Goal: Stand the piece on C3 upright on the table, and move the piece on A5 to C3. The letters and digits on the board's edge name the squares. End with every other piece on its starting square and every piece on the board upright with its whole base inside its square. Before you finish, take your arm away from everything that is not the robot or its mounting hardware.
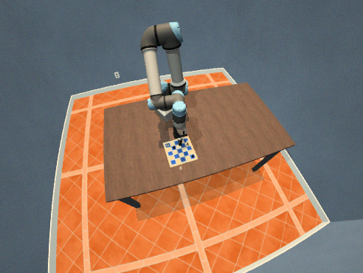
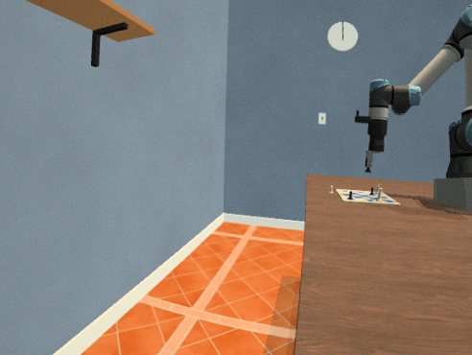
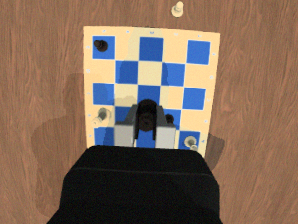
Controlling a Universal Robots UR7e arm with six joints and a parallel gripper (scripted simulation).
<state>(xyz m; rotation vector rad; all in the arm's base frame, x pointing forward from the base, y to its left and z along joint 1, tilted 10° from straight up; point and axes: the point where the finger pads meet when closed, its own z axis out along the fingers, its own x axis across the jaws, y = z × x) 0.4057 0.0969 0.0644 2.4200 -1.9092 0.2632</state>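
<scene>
- Black chess piece [image 3: 145,111] is held between the closed jaws of the gripper [image 2: 368,165], well above the chessboard [image 2: 389,200] in the exterior view; its exact type cannot be told.
- At the left in the wrist view, a black piece [image 3: 100,46] is seen on the board's far-left corner square, and a pale piece [image 3: 103,115] on the left column nearer the gripper.
- At the centre, the held piece is seen hanging over the near middle of the board, with the grey fingers on either side of it.
- Just right of the held piece, a small black piece [image 3: 169,119] is seen standing on a square, apart from the fingers.
- Further right, a pale piece [image 3: 190,141] is seen on the near-right corner square.
- Beyond the far edge of the board, a pale piece [image 3: 177,10] is seen standing upright on the wooden table [image 3: 40,63], apart from the board.
- The edge letters and digits are too small to be read, so the squares cannot be named.
- In the exterior view, nothing is seen between the hanging piece and the board beneath it; the pieces on the board stand well below it.
- On the blue wall behind, a round clock [image 2: 342,36] and a switch plate [image 2: 321,118] are seen; a wooden shelf [image 2: 96,14] is fixed at the upper left.
</scene>
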